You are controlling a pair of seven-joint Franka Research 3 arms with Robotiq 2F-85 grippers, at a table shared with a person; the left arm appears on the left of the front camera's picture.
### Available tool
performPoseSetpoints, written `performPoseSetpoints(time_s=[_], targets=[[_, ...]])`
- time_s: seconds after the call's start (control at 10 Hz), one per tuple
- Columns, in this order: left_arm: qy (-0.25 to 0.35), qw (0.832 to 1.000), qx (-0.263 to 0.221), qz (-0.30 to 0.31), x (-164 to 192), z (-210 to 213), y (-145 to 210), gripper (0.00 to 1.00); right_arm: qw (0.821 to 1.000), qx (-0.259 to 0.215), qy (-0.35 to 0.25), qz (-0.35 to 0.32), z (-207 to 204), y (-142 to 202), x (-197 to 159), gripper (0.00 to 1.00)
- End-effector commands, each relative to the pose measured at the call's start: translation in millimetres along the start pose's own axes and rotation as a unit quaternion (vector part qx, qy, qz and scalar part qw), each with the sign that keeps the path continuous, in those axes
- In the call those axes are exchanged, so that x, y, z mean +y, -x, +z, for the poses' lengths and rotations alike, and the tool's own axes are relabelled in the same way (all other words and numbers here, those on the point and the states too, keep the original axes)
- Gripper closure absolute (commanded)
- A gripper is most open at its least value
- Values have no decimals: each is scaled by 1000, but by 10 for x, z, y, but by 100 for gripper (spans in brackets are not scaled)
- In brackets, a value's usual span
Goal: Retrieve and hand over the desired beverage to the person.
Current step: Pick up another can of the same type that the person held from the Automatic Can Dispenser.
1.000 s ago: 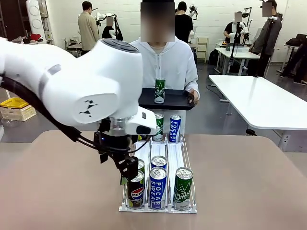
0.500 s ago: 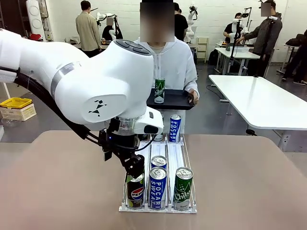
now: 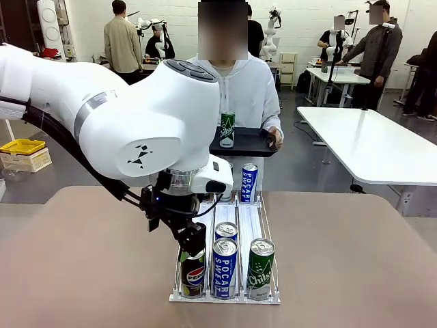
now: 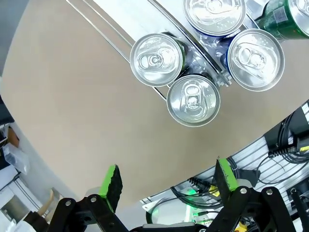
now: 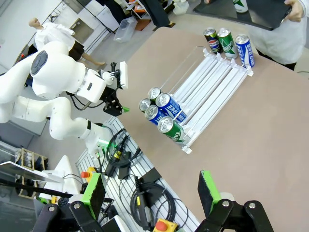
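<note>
A clear rack [image 3: 247, 220] on the table holds several cans. Its front row is a Pepsi can [image 3: 194, 273], a Pocari Sweat can [image 3: 224, 268] and a green Chilsung can [image 3: 259, 269]. My left gripper [image 3: 192, 240] hangs open just short of the Pepsi can, holding nothing. In the left wrist view the green pads [image 4: 110, 181] stand wide apart, with the can tops [image 4: 193, 100] beyond them. The person [image 3: 240, 89] stands at the far side holding a black tray [image 3: 247, 143] with a green can [image 3: 227, 130] on it. My right gripper [image 5: 151, 191] is open, high above the table.
More cans [image 3: 249, 183] stand at the rack's back end. A white table [image 3: 369, 143] is at the right. Other people stand far behind. From the right wrist, the left arm [image 5: 58, 77] is seen beside the rack [image 5: 207, 87], with cables and an emergency button [image 5: 161, 225] below the table edge.
My left arm has barely moved, keeping its open gripper just short of the front Pepsi can. The person's tray has stayed in place.
</note>
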State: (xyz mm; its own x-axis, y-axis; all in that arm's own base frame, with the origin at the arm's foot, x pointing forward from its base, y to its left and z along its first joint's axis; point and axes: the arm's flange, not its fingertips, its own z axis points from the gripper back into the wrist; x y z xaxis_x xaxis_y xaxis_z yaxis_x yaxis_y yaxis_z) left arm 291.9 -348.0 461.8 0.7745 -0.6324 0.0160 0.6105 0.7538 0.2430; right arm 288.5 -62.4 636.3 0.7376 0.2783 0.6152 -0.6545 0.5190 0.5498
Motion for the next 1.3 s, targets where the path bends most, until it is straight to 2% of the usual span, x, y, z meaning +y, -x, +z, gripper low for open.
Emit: performPoseSetpoints(time_s=[0.0, 0.2, 0.4, 0.8, 1.2], targets=[[-35, 998, 5, 55, -181, -74, -12, 0, 1000, -11, -16, 8, -7, -17, -11, 0], [-71, 993, -4, 94, -393, -40, 26, 0, 1000, -11, -16, 8, -7, -17, -11, 0], [-100, 982, 0, 160, -493, -88, 18, 0, 1000, -11, -16, 8, -7, -17, -11, 0], [-33, 967, -15, 254, -391, -231, 88, 0, 1000, -11, -16, 8, -7, -17, -11, 0], [-15, 954, -22, 299, -328, -310, 155, 0, 1000, -11, -16, 8, -7, -17, -11, 0]])
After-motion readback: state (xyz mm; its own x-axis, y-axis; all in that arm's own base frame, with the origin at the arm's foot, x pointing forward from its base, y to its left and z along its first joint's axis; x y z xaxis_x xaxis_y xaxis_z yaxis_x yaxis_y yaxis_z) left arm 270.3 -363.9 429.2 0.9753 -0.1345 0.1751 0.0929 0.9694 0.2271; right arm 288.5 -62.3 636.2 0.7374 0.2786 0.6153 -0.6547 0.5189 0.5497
